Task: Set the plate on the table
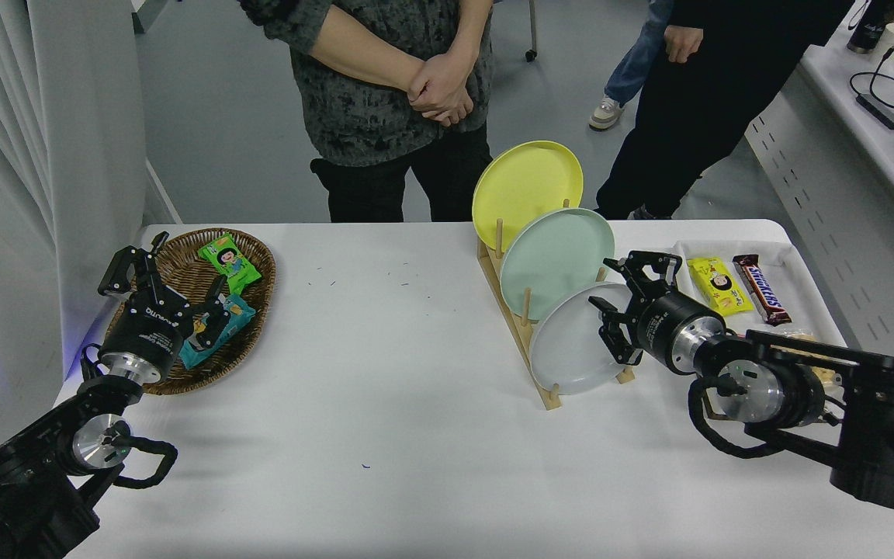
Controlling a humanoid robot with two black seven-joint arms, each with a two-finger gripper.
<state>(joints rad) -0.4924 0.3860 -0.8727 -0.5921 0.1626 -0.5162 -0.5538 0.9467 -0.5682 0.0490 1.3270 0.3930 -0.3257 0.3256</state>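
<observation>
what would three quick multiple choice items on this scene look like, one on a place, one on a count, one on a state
1. Where does the light grey plate stand?
A. nearest slot of the wooden rack
B. in the wicker basket
C. flat on the table

2. How many plates are in the rack?
A. two
B. three
C. four

3. How is the right gripper?
A. shut on a snack bar
B. out of view
C. open at the grey plate's right rim

Answers:
1 A, it stands on edge in front of the mint-green plate and the yellow plate.
2 B, yellow, mint-green and grey.
3 C, its fingers are spread at the rim.
</observation>
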